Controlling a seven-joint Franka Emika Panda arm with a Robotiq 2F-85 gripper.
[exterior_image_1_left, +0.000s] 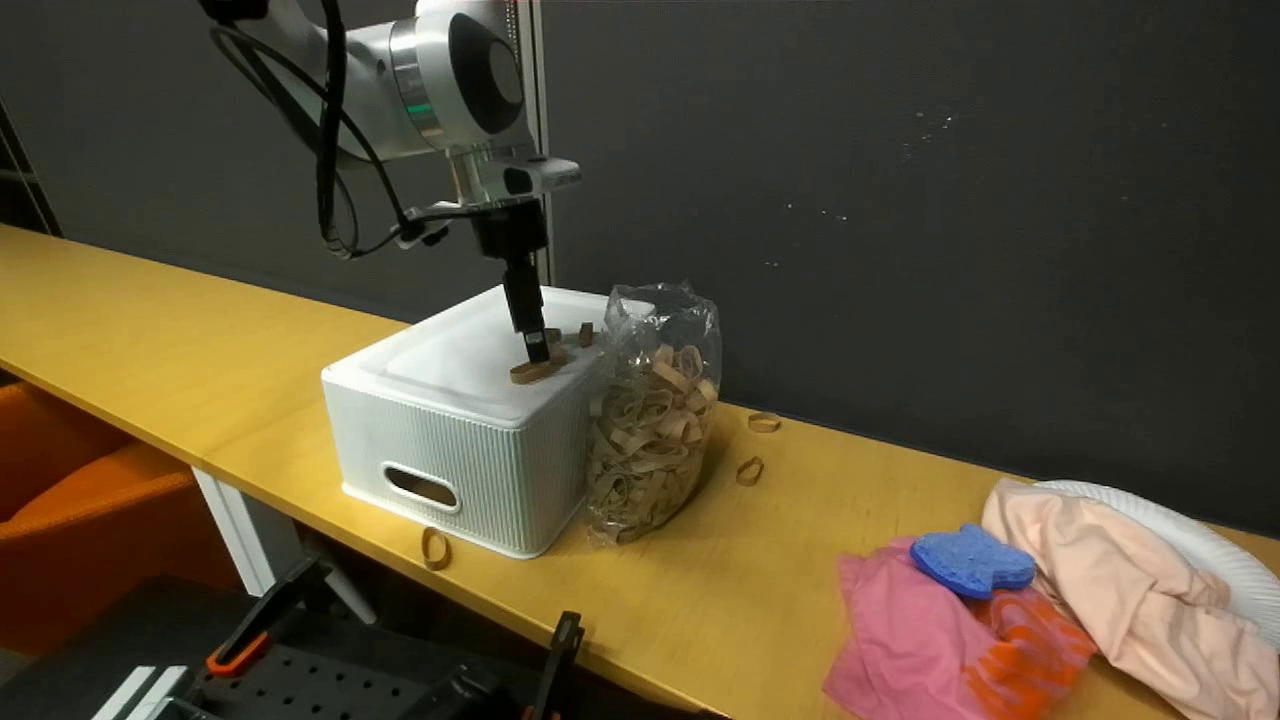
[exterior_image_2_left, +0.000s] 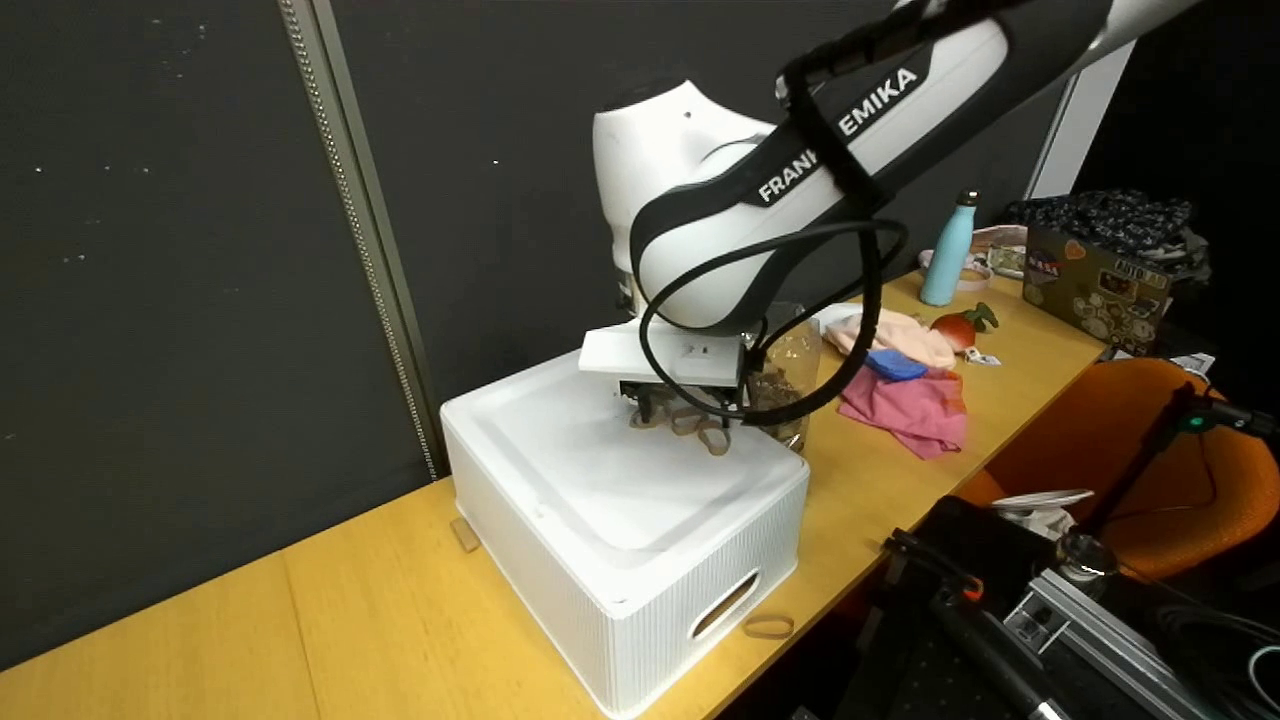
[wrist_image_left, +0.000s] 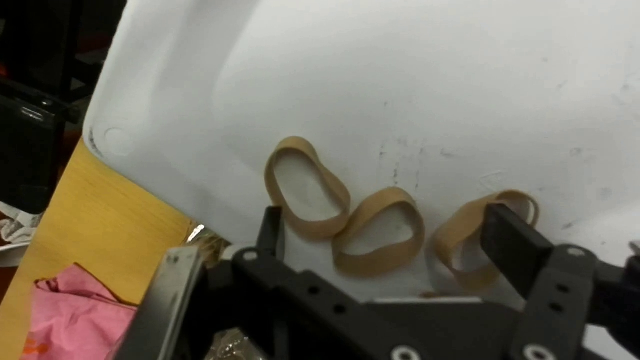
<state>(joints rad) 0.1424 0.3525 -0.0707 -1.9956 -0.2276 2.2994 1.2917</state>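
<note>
Room is lying on one side; obstacles are crowding the other.
The top of the white box (exterior_image_2_left: 590, 490) is offering room on the side away from the clear bag (exterior_image_1_left: 655, 440), which is standing just beside and rising higher; a dark wall (exterior_image_1_left: 900, 250) is blocking the back; rubber bands (wrist_image_left: 370, 262) are lying beneath the gripper (wrist_image_left: 385, 225).

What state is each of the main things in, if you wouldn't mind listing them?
Gripper: open
White bin: seemingly upside down
Rubber bands on the bin: loose, unstretched
Plastic bag: upright, partly filled
Pink cloth: crumpled
Peach cloth: crumpled
Blue sponge: resting on the pink cloth
Blue bottle: upright, capped
</note>
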